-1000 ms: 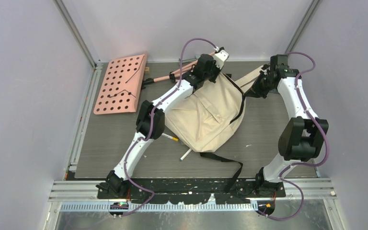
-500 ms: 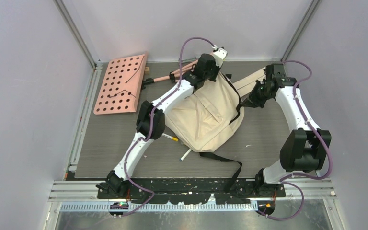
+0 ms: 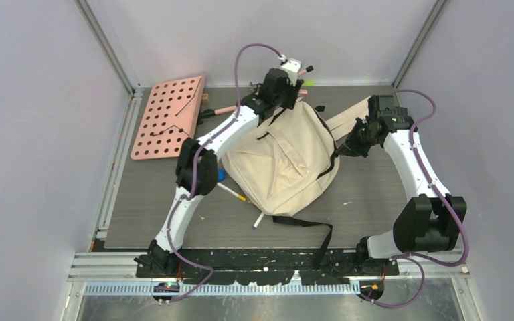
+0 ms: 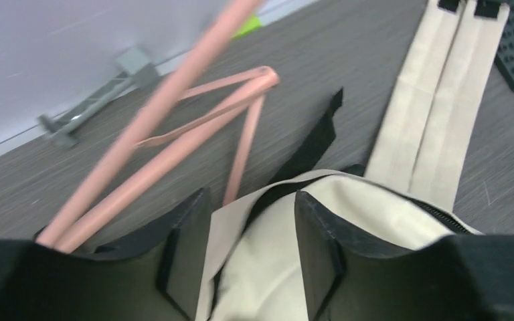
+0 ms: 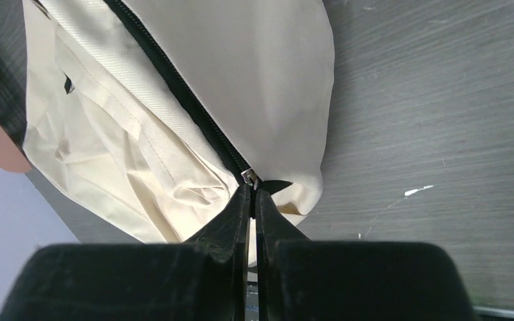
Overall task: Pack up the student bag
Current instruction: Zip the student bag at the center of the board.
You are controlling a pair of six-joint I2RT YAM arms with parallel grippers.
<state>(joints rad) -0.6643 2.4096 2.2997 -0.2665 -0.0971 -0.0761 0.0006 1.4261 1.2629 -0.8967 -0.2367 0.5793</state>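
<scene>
The student bag [image 3: 284, 164] lies mid-table, its long axis running near to far with the top and cream shoulder straps [image 3: 349, 110] pointing far and slightly right. The step in hand looks like working the main zip: the right gripper [image 5: 250, 192] is pinched together on the zipper pull [image 5: 248, 176] at the bag's right side, while the left gripper [image 4: 251, 204] stands apart astride the cloth at the far top edge. With pens [image 3: 231, 192] lying outside, near-left, the left probably needs to clamp that edge so the right can draw the pull along its track.

White pen [image 3: 258, 221] half hidden under the student bag [image 3: 281, 164]
</scene>
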